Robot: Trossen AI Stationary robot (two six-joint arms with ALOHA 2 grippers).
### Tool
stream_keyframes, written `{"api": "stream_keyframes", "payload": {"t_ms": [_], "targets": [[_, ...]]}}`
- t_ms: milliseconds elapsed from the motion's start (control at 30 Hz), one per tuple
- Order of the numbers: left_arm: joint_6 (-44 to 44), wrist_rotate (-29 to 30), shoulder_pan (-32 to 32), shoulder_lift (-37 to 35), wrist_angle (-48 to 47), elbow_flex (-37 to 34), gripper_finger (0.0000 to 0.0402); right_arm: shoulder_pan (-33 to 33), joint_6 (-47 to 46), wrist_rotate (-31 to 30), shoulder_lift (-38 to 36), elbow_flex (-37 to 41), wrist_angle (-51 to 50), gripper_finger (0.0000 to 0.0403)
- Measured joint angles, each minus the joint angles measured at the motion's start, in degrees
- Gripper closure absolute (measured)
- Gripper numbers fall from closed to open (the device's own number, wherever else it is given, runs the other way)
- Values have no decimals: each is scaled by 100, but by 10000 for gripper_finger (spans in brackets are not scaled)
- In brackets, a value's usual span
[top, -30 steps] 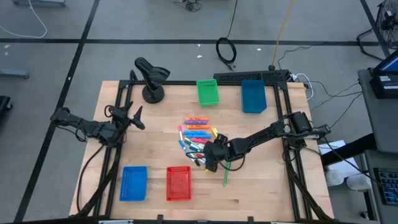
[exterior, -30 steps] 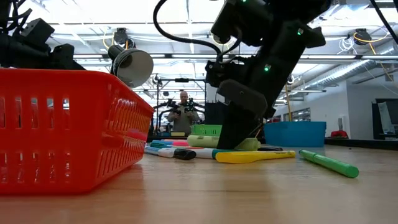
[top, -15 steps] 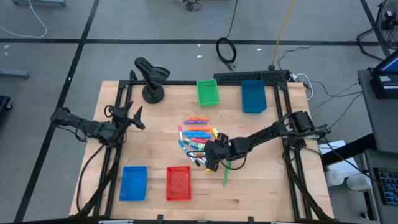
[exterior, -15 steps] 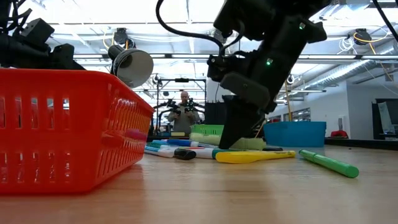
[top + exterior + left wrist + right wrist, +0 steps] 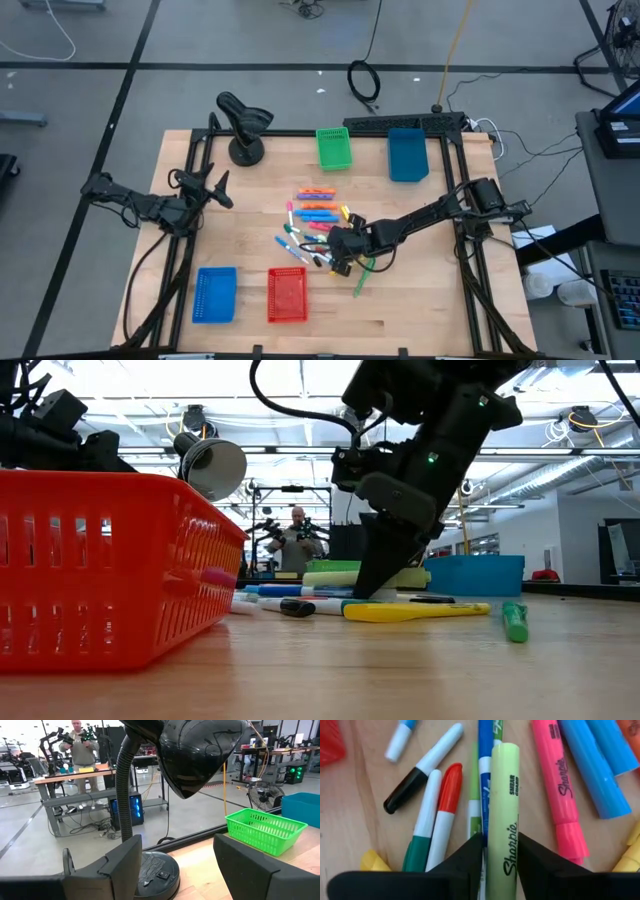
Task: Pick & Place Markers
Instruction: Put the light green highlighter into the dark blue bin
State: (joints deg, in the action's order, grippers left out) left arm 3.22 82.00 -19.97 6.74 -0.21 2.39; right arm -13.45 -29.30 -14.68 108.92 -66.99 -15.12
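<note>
Several markers [image 5: 315,215] lie in a loose pile at the middle of the wooden table. My right gripper [image 5: 342,258] reaches down at a slant into the pile's near right side and is shut on a pale yellow-green highlighter [image 5: 502,815]. White-bodied pens with red, green, black and blue caps and pink and blue highlighters lie around it. A green marker [image 5: 359,281] lies alone, just nearer than the gripper. My left gripper [image 5: 215,188] hovers open at the table's left edge, pointing level. My right gripper pinches the pale highlighter's barrel [image 5: 502,851] between its two fingers [image 5: 470,855], one on each long side. The fingers come slanting down from the table's right. The highlighter lies about level [image 5: 340,577] among the other markers; whether it is clear of them I cannot tell.
A green basket [image 5: 334,148] and a dark blue one [image 5: 407,154] stand at the far edge, a blue basket [image 5: 215,294] and a red one [image 5: 287,295] at the near edge. A black lamp-like stand [image 5: 243,130] is at the far left.
My right gripper has shut its fingers onto the pale highlighter while staying in place. The lone green marker has turned about on the table, now slanting toward the near edge. A few pens on the pile's left side have slid a little leftward.
</note>
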Motion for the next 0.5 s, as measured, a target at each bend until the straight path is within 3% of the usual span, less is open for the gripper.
{"api": "stream_keyframes", "payload": {"t_ms": [500], "targets": [[0, 2, 0, 0, 0, 0, 151, -2, 65, 0, 5, 1, -6, 322]]}}
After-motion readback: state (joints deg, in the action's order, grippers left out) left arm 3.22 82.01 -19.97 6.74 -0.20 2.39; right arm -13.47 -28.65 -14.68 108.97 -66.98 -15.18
